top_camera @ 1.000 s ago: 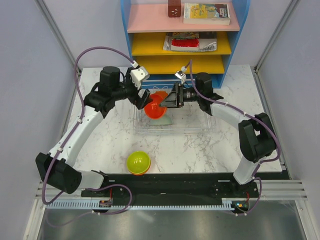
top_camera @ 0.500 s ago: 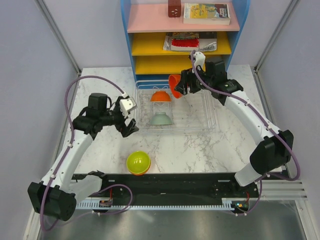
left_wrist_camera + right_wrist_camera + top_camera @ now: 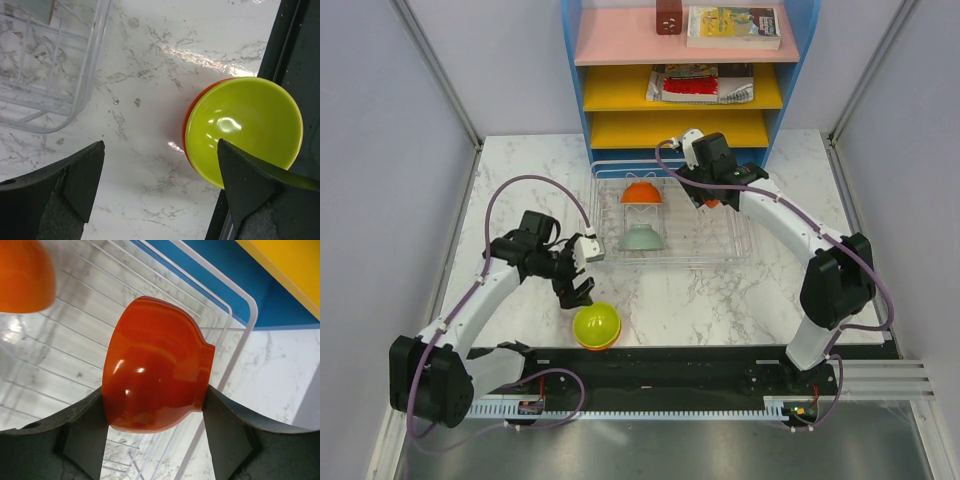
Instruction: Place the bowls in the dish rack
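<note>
My right gripper (image 3: pixel 155 396) is shut on a glossy red bowl (image 3: pixel 155 372), held on its side over the right back part of the white wire dish rack (image 3: pixel 720 245). In the top view the arm hides most of that bowl (image 3: pixel 712 203). An orange bowl (image 3: pixel 641 192) and a pale mint bowl (image 3: pixel 640 238) stand on edge in the rack's left part. Near the table's front edge a lime green bowl (image 3: pixel 597 325) sits nested in an orange one (image 3: pixel 186 131). My left gripper (image 3: pixel 578 286) hangs open just up-left of the lime bowl (image 3: pixel 245 127), not touching it.
A blue shelf unit (image 3: pixel 576 70) with pink and yellow shelves, holding books, stands right behind the rack. The rack's near left corner (image 3: pixel 75 100) shows in the left wrist view. A black rail (image 3: pixel 670 365) runs along the table's front edge beside the nested bowls.
The left gripper has drawn back from the rack and come down beside the lime bowl. The right gripper has carried the red bowl from the rack's middle to its right back part.
</note>
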Controlling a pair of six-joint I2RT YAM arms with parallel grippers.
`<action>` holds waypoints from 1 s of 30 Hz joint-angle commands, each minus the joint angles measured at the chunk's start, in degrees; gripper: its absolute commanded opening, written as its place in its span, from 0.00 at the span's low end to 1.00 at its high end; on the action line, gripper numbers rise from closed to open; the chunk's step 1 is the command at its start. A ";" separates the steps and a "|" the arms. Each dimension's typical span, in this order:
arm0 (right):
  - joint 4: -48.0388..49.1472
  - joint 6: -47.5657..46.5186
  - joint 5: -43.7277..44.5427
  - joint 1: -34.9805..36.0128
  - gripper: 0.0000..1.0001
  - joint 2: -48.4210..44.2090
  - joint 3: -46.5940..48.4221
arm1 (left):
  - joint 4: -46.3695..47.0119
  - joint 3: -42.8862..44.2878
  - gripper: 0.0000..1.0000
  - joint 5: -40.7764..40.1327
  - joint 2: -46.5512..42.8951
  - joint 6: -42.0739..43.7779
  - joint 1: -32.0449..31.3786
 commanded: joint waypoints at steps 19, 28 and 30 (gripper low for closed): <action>3.40 -4.78 14.23 1.30 0.00 6.60 5.00 | -0.35 -5.78 0.72 -1.68 4.18 6.88 -4.07; 3.93 -5.48 15.90 1.48 0.00 7.65 5.79 | -0.17 -5.52 0.31 -1.68 5.41 6.44 -4.33; 3.93 -5.75 15.90 1.39 0.00 7.83 5.88 | -0.17 -5.43 0.25 -1.77 5.32 6.35 -4.51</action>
